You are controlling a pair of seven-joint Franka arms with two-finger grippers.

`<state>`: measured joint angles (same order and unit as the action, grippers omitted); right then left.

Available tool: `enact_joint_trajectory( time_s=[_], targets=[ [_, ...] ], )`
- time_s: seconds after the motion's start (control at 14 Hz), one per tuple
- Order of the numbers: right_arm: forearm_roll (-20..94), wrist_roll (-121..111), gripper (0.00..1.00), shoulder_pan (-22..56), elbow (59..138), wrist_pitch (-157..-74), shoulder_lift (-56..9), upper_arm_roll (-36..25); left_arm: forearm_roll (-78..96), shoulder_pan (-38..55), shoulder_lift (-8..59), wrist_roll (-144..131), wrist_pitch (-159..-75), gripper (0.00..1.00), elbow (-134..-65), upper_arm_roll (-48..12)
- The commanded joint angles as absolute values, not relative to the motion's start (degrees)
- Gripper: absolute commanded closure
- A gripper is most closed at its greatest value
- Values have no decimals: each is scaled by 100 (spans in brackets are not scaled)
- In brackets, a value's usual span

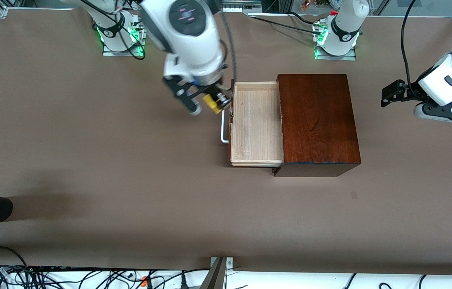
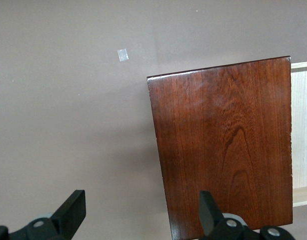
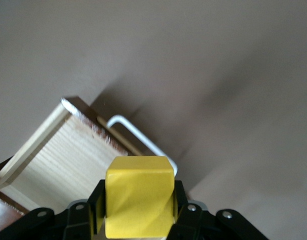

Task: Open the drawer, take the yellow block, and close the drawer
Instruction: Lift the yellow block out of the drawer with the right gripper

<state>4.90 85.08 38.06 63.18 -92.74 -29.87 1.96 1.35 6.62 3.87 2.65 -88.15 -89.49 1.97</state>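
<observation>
While I watch from the front camera, the brown table [image 1: 89, 160] fills nearly everything I see, and the biggest thing on it is the glossy dark-brown wooden box [image 1: 319, 120], sitting toward the left arm's end and closer to the edge where the arm bases stand than to the front camera's edge. From the box's side that faces the right arm's end, the drawer [image 1: 256, 124] stands pulled out, its pale wood tray bare, its dark front and white bar handle [image 1: 223, 127] pointing toward the right arm's end of the table.

My right arm reaches from its base down to the drawer's front corner, the one nearer the bases. Its right tool [image 1: 205, 103] hangs in the air over the table just beside the handle, fingers clamped on the yellow block [image 1: 211, 102]; the right wrist view shows the cube pinched squarely between both fingers [image 3: 96, 200], clear of the tray.

My left arm waits over the table's edge at its own end, well apart from the box. Its left tool [image 2: 141, 207] is spread wide, holding nothing.

A small pale scrap [image 1: 354, 195] lies on the table nearer the front camera than the box.
</observation>
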Motion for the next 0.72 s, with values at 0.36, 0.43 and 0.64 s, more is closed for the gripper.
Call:
enact_joint_trajectory(
  time_s=[0.36, 0.43, 0.64],
  targets=[
    [932, 4374, 76, 2111, 7171, -9167, -2804, 36, 114, 633, 325, 185, -8789, 0, -8842, 141],
    [932, 3716, 76, 2014, 7337, -9228, -2804, -148, 123, 694, 325, 176, -8789, 0, -8763, 132],
    [853, 1823, 75, 1628, 7444, -9438, -3049, -570, 123, 826, 404, 167, -8780, 0, -8377, -131]
  ],
)
